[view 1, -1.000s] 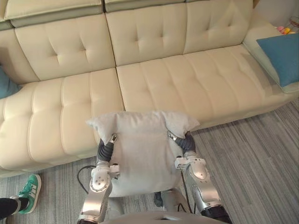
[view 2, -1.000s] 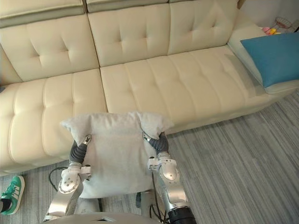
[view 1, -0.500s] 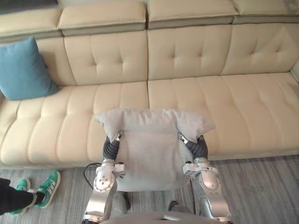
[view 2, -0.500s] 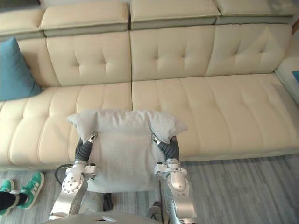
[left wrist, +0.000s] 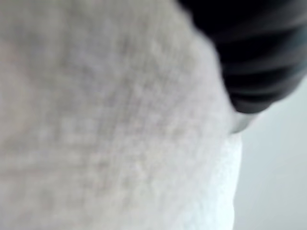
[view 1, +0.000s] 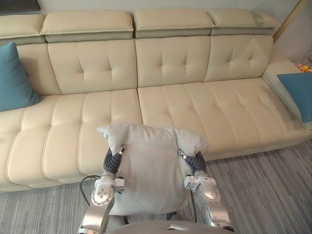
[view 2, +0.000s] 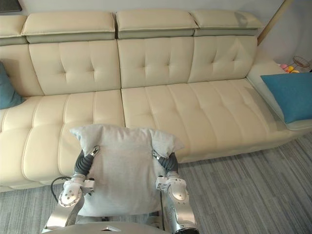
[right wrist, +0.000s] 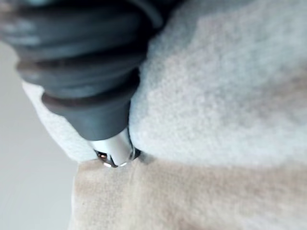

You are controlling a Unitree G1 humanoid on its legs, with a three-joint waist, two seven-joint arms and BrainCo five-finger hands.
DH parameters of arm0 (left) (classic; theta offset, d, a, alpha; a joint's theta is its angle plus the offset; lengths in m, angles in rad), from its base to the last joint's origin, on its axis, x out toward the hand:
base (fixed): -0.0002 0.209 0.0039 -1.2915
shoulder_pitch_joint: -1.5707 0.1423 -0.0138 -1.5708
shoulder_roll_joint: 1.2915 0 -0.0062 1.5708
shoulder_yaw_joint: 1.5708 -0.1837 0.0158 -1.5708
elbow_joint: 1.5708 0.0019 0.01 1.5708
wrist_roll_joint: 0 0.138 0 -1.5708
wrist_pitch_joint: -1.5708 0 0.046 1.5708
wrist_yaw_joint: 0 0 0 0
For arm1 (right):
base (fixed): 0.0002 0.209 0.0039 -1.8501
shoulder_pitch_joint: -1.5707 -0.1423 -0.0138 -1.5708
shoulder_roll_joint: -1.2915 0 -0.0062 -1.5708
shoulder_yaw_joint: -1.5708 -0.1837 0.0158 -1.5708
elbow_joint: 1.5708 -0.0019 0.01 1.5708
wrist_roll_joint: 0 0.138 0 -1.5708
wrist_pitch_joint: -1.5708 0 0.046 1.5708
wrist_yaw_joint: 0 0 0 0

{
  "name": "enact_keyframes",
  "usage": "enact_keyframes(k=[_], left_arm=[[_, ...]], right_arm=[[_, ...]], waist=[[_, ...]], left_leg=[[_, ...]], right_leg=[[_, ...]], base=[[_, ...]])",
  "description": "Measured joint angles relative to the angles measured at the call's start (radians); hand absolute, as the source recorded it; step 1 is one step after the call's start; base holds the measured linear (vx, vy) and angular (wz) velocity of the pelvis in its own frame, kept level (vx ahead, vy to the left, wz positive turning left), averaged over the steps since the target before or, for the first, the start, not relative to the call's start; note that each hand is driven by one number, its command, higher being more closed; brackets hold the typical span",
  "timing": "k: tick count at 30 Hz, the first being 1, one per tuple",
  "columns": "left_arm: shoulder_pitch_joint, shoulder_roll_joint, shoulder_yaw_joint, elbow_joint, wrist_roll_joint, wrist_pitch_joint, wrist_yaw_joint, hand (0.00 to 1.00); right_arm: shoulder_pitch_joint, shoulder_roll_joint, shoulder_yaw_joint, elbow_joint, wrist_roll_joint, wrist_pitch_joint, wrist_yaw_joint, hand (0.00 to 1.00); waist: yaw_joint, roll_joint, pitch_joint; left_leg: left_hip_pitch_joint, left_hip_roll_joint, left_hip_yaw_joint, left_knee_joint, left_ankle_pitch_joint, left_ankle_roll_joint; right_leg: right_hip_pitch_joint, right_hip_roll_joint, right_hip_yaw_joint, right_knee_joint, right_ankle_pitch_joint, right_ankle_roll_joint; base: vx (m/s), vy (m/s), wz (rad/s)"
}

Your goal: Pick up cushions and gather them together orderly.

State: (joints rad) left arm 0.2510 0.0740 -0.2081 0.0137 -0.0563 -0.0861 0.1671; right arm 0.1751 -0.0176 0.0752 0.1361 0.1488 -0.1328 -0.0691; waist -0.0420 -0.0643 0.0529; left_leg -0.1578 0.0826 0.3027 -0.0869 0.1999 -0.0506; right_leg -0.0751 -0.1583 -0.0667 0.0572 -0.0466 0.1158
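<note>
I hold a light grey cushion (view 1: 148, 168) up in front of me, between both arms, over the front edge of the cream sofa (view 1: 204, 105). My left hand (view 1: 113, 157) goes in under the cushion's left upper corner, and my right hand (view 1: 194, 160) under its right upper corner. The dark ribbed wrist covers and the metal fingertips show. The grey fabric (left wrist: 110, 120) presses against the left wrist camera and wraps the right wrist cover (right wrist: 91, 91). A blue cushion (view 1: 14, 78) leans on the sofa's far left seat. Another blue cushion (view 1: 297, 92) lies on the sofa's right end.
The long sofa runs across the whole view, with bare seats in the middle. Grey striped carpet (view 1: 265, 190) lies before it. Small colourful things (view 1: 304, 68) sit past the sofa's right end, beside a slanted pole (view 1: 287, 19).
The camera has swung, so the sofa shifted in the picture and its right end with the blue cushion came back in. The grey cushion stays held the same way between my arms.
</note>
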Motion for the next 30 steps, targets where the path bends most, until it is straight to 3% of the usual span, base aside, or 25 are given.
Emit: enact_keyframes(k=[9, 13, 18, 21, 22, 23, 24, 25, 27, 29, 30], left_arm=[[0.013, -0.025, 0.057, 0.0, -0.011, 0.008, -0.037, 1.0], [0.023, -0.044, 0.077, 0.0, -0.035, 0.017, -0.046, 1.0], [0.024, -0.056, 0.089, 0.0, -0.054, 0.019, -0.047, 1.0], [0.022, -0.056, 0.091, -0.006, -0.06, 0.021, -0.048, 1.0], [0.021, -0.055, 0.091, -0.008, -0.06, 0.021, -0.048, 1.0], [0.021, -0.056, 0.091, -0.018, -0.06, 0.026, -0.049, 1.0], [0.021, -0.054, 0.094, -0.023, -0.06, 0.028, -0.049, 1.0], [0.016, -0.054, 0.104, -0.027, -0.06, 0.029, -0.048, 1.0], [0.016, -0.046, 0.115, -0.042, -0.06, 0.029, -0.048, 1.0], [0.013, -0.042, 0.128, -0.044, -0.06, 0.029, -0.048, 1.0], [0.012, -0.041, 0.133, -0.044, -0.061, 0.028, -0.045, 1.0]], right_arm=[[0.033, 0.049, -0.031, 0.003, 0.003, 0.012, 0.005, 1.0], [0.043, 0.066, -0.039, 0.003, 0.013, 0.03, 0.016, 1.0], [0.025, 0.074, -0.04, 0.002, 0.015, 0.032, 0.018, 1.0], [0.012, 0.076, -0.04, 0.002, 0.015, 0.032, 0.02, 1.0], [0.011, 0.076, -0.04, 0.002, 0.015, 0.032, 0.022, 1.0], [0.01, 0.075, -0.041, 0.001, 0.017, 0.032, 0.027, 1.0], [0.009, 0.075, -0.043, 0.001, 0.02, 0.032, 0.032, 1.0], [0.002, 0.075, -0.039, 0.001, 0.021, 0.033, 0.042, 1.0], [-0.002, 0.074, -0.028, 0.001, 0.022, 0.031, 0.046, 1.0], [-0.012, 0.067, -0.012, 0.002, 0.023, 0.031, 0.052, 1.0], [-0.026, 0.067, -0.01, 0.003, 0.023, 0.032, 0.058, 1.0]], waist=[[0.008, -0.001, 0.0], [0.02, -0.001, -0.002], [0.026, -0.002, -0.004], [0.025, -0.01, -0.002], [0.025, -0.015, 0.001], [0.023, -0.024, 0.013], [0.017, -0.025, 0.015], [0.009, -0.013, 0.023], [0.008, 0.003, 0.038], [0.007, 0.007, 0.04], [0.009, 0.008, 0.041]], left_leg=[[0.022, -0.006, -0.022, 0.007, 0.014, 0.008], [0.043, -0.016, -0.036, 0.0, -0.029, -0.037], [0.031, -0.027, 0.006, 0.007, -0.036, -0.03], [0.027, -0.059, 0.037, 0.008, -0.057, 0.002], [0.027, -0.067, 0.034, 0.018, -0.063, 0.009], [0.019, -0.08, 0.023, 0.071, -0.104, 0.035], [0.021, -0.081, 0.015, 0.085, -0.124, 0.045], [0.03, -0.074, 0.001, 0.105, -0.143, 0.061], [0.067, -0.055, -0.009, 0.101, -0.156, 0.076], [0.084, -0.039, -0.028, 0.103, -0.172, 0.091], [0.09, -0.031, -0.034, 0.106, -0.184, 0.098]], right_leg=[[0.037, -0.003, -0.031, -0.023, 0.021, 0.01], [0.05, -0.021, -0.06, -0.034, 0.016, 0.001], [0.003, -0.058, -0.081, -0.031, 0.02, -0.005], [-0.061, -0.102, -0.085, 0.056, -0.027, -0.117], [-0.067, -0.113, -0.086, 0.072, -0.034, -0.138], [-0.066, -0.137, -0.095, 0.116, -0.046, -0.203], [-0.07, -0.146, -0.104, 0.172, -0.025, -0.243], [-0.132, -0.158, -0.11, 0.321, 0.067, -0.201], [-0.181, -0.157, -0.112, 0.451, 0.128, -0.173], [-0.184, -0.132, -0.14, 0.463, 0.022, -0.107], [-0.193, -0.096, -0.172, 0.421, -0.026, -0.099]], base=[[0.0, -0.002, 0.04], [-0.04, 0.018, -0.18], [-0.01, 0.045, -0.41], [0.06, 0.086, -0.3], [0.11, 0.103, 0.0], [0.11, 0.066, 0.07], [0.19, 0.131, 0.17], [0.11, 0.074, 0.17], [0.15, 0.08, 0.14], [0.18, -0.008, 0.16], [0.2, -0.051, 0.11]])
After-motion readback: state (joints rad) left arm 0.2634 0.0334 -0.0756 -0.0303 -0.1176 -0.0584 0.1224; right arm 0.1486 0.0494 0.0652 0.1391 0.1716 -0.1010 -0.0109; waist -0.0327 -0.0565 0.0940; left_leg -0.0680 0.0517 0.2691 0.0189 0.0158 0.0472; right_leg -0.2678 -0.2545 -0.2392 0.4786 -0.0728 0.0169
